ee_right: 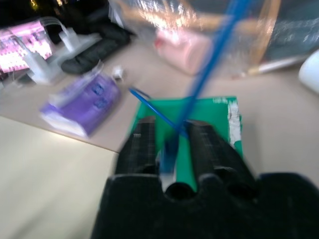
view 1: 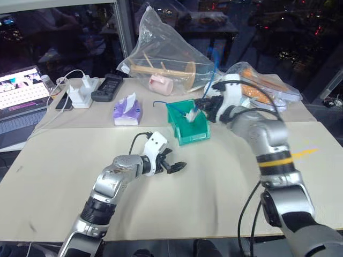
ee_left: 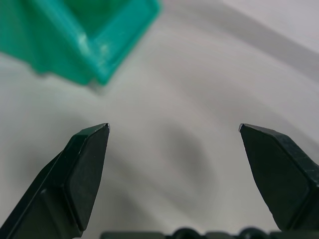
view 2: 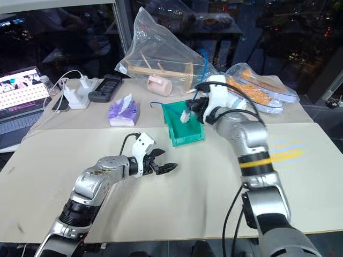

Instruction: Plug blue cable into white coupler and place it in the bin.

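Placing step in hand. Right tool over translucent teal-green plastic bin, fingers narrowly apart around thin bright blue cable and tiny white boxy coupler. Left tool spread wide, empty, above the counter. Next, probably: release fully into bin, then withdraw.

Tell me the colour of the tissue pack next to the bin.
The tissue pack is purple with white tissue sticking out; the left eye view shows it best.
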Controlling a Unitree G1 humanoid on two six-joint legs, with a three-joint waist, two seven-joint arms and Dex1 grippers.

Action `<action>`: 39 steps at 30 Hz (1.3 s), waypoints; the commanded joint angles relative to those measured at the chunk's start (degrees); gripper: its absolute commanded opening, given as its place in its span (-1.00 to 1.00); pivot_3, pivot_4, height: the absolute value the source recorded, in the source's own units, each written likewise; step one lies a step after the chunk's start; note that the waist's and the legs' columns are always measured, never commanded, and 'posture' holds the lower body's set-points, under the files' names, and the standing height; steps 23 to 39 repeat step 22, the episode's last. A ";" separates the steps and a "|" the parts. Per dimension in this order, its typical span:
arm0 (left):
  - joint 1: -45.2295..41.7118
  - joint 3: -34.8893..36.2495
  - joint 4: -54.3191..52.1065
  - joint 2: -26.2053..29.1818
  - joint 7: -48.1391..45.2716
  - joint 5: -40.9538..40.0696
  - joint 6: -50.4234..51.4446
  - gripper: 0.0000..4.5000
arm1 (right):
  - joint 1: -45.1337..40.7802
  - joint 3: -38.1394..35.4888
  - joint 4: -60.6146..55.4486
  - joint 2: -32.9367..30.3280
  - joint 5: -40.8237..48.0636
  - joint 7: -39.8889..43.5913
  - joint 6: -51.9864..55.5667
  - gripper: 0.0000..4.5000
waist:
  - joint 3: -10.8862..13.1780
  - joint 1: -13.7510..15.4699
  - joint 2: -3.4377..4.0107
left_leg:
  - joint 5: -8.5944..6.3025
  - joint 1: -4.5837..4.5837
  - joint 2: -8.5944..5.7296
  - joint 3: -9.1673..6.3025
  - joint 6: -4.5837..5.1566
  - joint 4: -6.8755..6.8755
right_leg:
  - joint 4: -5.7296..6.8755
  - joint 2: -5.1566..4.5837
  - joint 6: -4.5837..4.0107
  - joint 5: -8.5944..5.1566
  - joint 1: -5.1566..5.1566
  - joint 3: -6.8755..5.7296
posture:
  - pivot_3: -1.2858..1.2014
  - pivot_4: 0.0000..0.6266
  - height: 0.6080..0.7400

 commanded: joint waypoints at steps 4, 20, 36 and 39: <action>2.52 2.42 -1.80 4.88 3.71 5.25 -7.56 1.00 | 0.09 -4.80 -9.82 -2.13 0.99 6.67 3.11 0.70 | 0.00 0.08 0.01 | 0.06 -0.57 -0.04 0.00 -0.11 0.07 | 0.07 -0.07 0.02 0.03 -0.62 -0.01 | 0.03 -0.52 1.00; 13.87 16.29 5.24 6.67 -1.16 0.89 -32.45 1.00 | 54.63 -24.88 -47.11 -15.65 1.48 19.67 -6.54 0.99 | 0.07 1.59 -0.03 | -0.17 -0.60 -0.12 0.14 0.26 0.21 | -0.04 -0.22 0.03 0.13 -0.56 -0.13 | 0.03 -0.52 1.00; 13.38 15.99 7.05 7.62 -2.42 0.05 -30.59 1.00 | 56.75 -24.24 -46.66 -13.49 -0.24 18.27 -8.95 0.99 | 0.07 1.54 -0.03 | -0.14 -0.35 -0.09 0.15 0.24 0.23 | 0.03 -0.15 -0.07 0.19 -0.43 -0.10 | 0.03 -0.52 1.00; 13.38 15.99 7.05 7.62 -2.42 0.05 -30.59 1.00 | 56.75 -24.24 -46.66 -13.49 -0.24 18.27 -8.95 0.99 | 0.07 1.54 -0.03 | -0.14 -0.35 -0.09 0.15 0.24 0.23 | 0.03 -0.15 -0.07 0.19 -0.43 -0.10 | 0.03 -0.52 1.00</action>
